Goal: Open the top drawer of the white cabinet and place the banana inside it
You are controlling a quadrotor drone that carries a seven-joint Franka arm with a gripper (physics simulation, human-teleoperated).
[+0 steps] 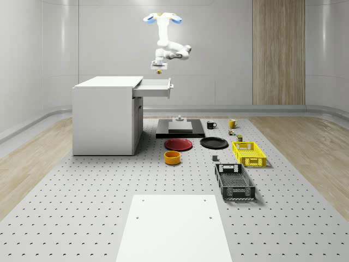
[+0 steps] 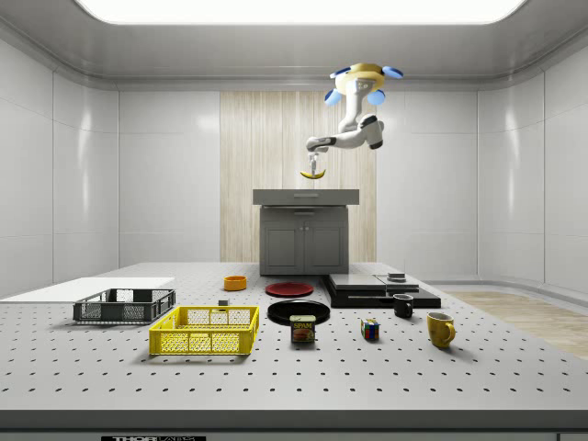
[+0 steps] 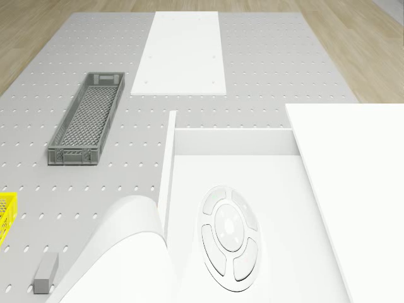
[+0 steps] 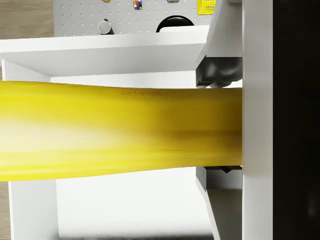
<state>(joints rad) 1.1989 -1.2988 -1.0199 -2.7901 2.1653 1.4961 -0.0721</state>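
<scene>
The side view showed the gripper [image 2: 314,171] clamped on the banana [image 2: 311,175]; the drone view showed the drawer [image 3: 252,189] bare beneath the hovering drone [image 1: 162,19].

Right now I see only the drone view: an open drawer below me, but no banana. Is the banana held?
Observer: Yes. In the wrist view the banana is clamped between the fingers.
Operator: Is it inside the drawer?
Observer: Not yet. In the whole-scene view the gripper hangs above the open drawer, with a gap between them.
Operator: And the drone?
Observer: In the side view the drone hovers well above the cabinet, resting on nothing.
</scene>
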